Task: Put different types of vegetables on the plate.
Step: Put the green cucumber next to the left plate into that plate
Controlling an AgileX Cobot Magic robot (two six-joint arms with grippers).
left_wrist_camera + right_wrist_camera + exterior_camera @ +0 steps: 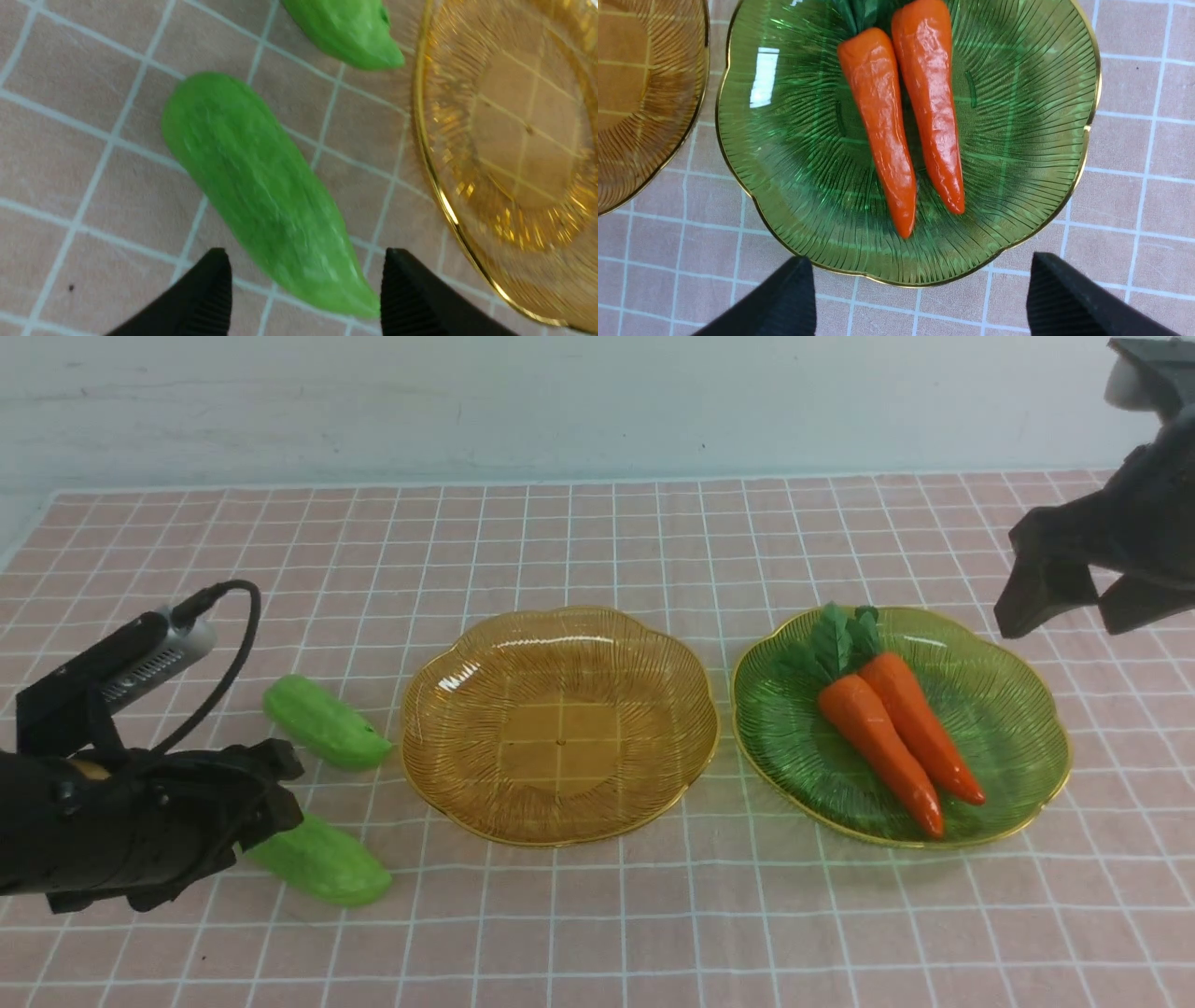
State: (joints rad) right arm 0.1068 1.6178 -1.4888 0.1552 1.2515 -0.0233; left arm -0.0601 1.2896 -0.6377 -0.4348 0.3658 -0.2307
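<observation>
Looks like a robotics lab bench to me, not anybody's kitchen. The table (653, 933) has a pink grid-pattern cloth (597, 541) over it and backs straight onto a bare pale wall (560, 401). The "food" is fake: glossy toy carrots (878, 733) and matte green toy cucumbers (322, 721), laid out with an amber plate (467, 653) and a green plate (1018, 709), both ribbed glass. Plus two black robot arms, the right arm (1111, 537) up high and the left arm (103, 821) carrying a small camera (149, 658) with a cable (247, 616) looping out.
</observation>
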